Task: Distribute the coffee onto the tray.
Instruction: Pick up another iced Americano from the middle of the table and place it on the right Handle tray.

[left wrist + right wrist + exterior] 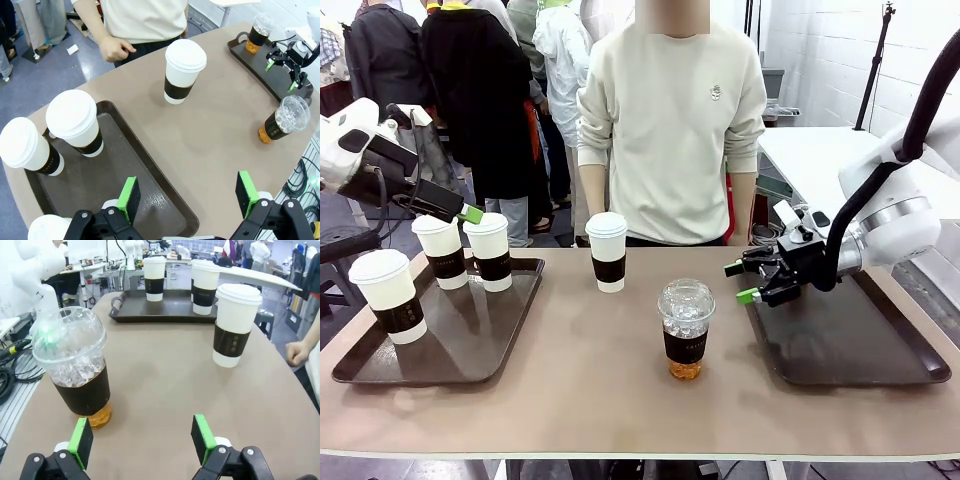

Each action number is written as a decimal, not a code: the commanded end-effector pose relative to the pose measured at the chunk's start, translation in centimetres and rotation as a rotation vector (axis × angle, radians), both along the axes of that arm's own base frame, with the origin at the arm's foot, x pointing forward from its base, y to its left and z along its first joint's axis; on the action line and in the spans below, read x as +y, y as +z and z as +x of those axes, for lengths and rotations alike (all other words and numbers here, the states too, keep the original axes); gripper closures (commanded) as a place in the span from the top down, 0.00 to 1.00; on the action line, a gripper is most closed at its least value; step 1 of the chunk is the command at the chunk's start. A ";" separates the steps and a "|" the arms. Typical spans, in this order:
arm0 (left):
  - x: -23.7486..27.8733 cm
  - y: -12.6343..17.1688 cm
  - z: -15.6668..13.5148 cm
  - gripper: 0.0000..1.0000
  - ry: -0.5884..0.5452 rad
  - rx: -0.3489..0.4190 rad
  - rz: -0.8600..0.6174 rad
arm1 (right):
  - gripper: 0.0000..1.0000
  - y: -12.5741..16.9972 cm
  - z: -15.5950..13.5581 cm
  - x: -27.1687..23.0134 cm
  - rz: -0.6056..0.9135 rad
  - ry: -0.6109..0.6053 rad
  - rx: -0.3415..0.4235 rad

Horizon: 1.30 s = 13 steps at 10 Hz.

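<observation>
Three white lidded coffee cups with dark sleeves (pixel 488 250) stand on the left brown tray (pixel 460 360). A fourth white cup (pixel 608 252) (pixel 185 70) stands on the table in front of the person. An iced coffee (pixel 685 328) (pixel 75 370) with a dome lid stands mid-table. Another iced coffee (pixel 257 32) sits on the right tray (pixel 850 345). My left gripper (pixel 470 213) (pixel 187 195) hovers open above the left tray's cups. Just right of the mid-table iced coffee, my right gripper (pixel 745 282) (pixel 142 435) is open over the right tray's left edge and holds nothing.
A person in a cream sweater (pixel 670 120) stands at the far edge, one hand (pixel 116 48) near the table. Bare tabletop (pixel 600 400) lies between the two trays. Cables (pixel 12 370) hang off the table side by the iced coffee.
</observation>
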<state>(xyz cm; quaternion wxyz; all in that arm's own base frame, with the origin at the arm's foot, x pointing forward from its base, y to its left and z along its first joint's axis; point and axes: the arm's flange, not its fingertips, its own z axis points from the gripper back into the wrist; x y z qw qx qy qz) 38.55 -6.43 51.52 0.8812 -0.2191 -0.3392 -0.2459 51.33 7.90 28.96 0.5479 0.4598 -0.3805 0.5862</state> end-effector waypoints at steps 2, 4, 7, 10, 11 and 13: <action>0.1 -0.1 0.1 1.00 -0.005 0.003 -0.015 | 1.00 -0.3 -0.2 0.3 0.033 0.003 -0.016; 0.1 -0.1 0.1 1.00 -0.005 0.003 -0.015 | 1.00 -0.3 -0.1 0.0 0.008 0.007 0.003; 0.1 -0.1 0.1 1.00 -0.005 0.003 -0.015 | 1.00 -0.3 -0.1 0.0 0.008 0.007 0.003; 0.1 -0.1 0.1 1.00 -0.005 0.003 -0.015 | 1.00 -0.7 -1.4 -0.5 0.070 -0.041 0.023; 0.1 -0.1 0.1 1.00 -0.005 0.003 -0.015 | 1.00 -1.1 -2.2 -0.6 0.099 -0.068 0.032; 0.1 -0.1 0.1 1.00 -0.005 0.003 -0.015 | 1.00 -2.1 -3.8 -0.1 0.156 -0.105 0.038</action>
